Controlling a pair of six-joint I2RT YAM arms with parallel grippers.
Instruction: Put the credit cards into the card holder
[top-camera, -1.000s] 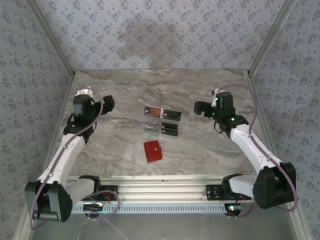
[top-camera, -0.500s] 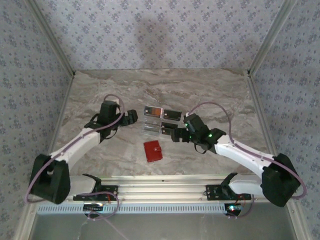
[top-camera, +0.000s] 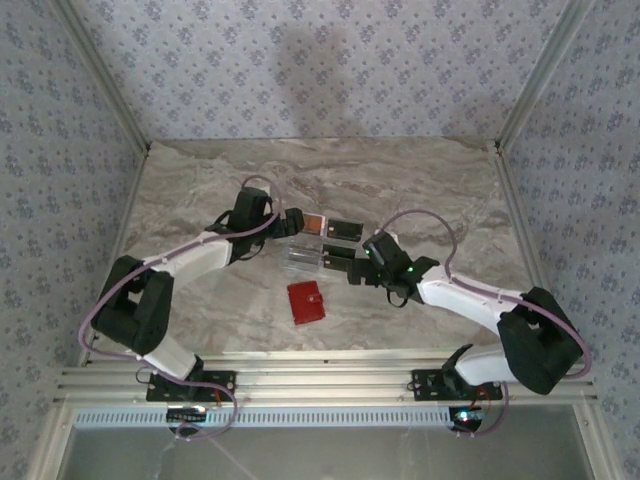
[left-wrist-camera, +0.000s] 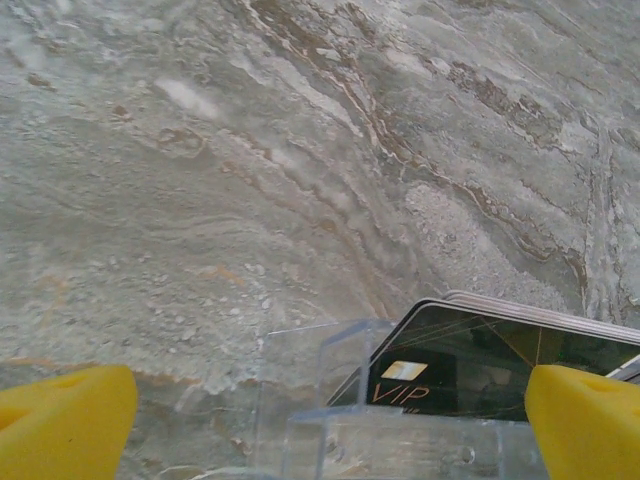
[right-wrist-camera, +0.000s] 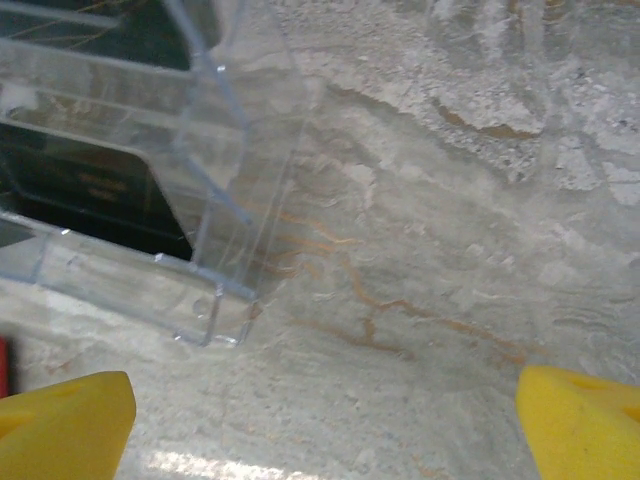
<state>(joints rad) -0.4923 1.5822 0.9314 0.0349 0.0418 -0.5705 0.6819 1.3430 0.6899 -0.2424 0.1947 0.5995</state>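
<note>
Red card holder (top-camera: 306, 302) flat on marble table (top-camera: 200, 180), near centre, credit cards (top-camera: 310, 222) in clear stands (right-wrist-camera: 120, 285) just beyond it, left gripper (top-camera: 291, 221) wide open, empty, beside far-left card, right gripper (top-camera: 351, 270) wide open, empty, at near-right card

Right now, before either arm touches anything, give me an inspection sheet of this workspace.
Surface: marble-patterned table; no spills seen.
Job's things: credit cards in a block: orange-brown, far black, near black; red card holder lies apart, nearer the arm bases.
Clutter: clear plastic stands around the cards.
Grippers: left gripper open at the block's left side; right gripper open at its right side.
Cables: lilac cables loop along both arms.
Surroundings: patterned walls; aluminium rail at the near edge.
</note>
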